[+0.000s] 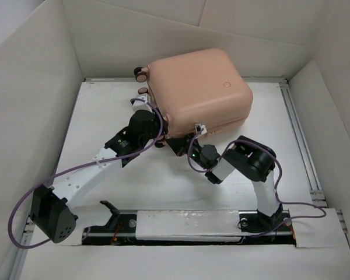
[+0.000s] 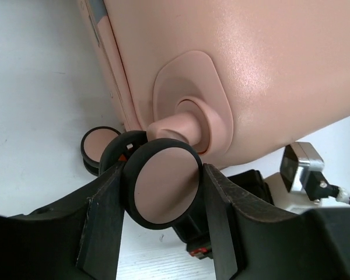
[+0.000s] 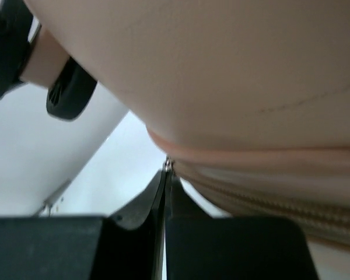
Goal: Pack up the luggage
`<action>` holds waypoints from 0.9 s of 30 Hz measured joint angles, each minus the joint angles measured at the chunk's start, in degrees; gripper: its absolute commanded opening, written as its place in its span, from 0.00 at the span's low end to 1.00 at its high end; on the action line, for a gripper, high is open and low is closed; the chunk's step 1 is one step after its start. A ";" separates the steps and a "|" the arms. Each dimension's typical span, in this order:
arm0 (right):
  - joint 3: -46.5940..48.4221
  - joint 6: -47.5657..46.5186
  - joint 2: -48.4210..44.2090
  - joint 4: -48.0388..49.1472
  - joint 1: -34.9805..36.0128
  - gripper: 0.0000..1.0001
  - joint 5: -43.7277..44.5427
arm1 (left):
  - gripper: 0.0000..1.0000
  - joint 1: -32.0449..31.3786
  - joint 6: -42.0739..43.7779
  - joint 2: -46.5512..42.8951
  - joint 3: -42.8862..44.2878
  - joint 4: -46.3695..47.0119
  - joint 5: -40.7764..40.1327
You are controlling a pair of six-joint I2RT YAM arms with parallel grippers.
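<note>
The luggage (image 1: 198,87), a salmon-pink hard-shell suitcase, lies closed on the white table with its wheels to the left. My left gripper (image 1: 162,137) is at its near-left corner. In the left wrist view the black fingers (image 2: 221,210) press both sides of a pink-faced wheel (image 2: 163,186) under the shell (image 2: 268,76). My right gripper (image 1: 184,142) sits at the suitcase's near edge. Its fingertips (image 3: 166,172) are pinched together on the small metal zipper pull (image 3: 168,164), below the zipper line (image 3: 268,201).
A second wheel (image 2: 99,146) is fixed to the suitcase left of the held one, and two more wheels (image 1: 141,73) stick out at the far left. White walls (image 1: 35,87) enclose the table. Cables (image 1: 76,169) trail from both arms.
</note>
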 measured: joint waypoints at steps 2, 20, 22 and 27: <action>2.25 0.66 1.62 0.20 1.09 0.00 1.77 | 0.00 0.04 -0.15 -0.50 0.00 -1.07 -0.20; -3.76 8.04 -3.80 -7.89 11.30 0.54 17.25 | 0.06 -16.96 -9.73 -4.20 3.13 7.63 14.21; -11.50 8.15 -6.75 -9.42 13.62 0.57 16.39 | 0.28 -17.18 -9.84 -4.48 3.85 7.28 13.07; -22.53 6.93 -19.23 -14.53 15.06 0.60 15.82 | 0.81 -13.46 -9.03 -6.67 7.10 3.45 4.52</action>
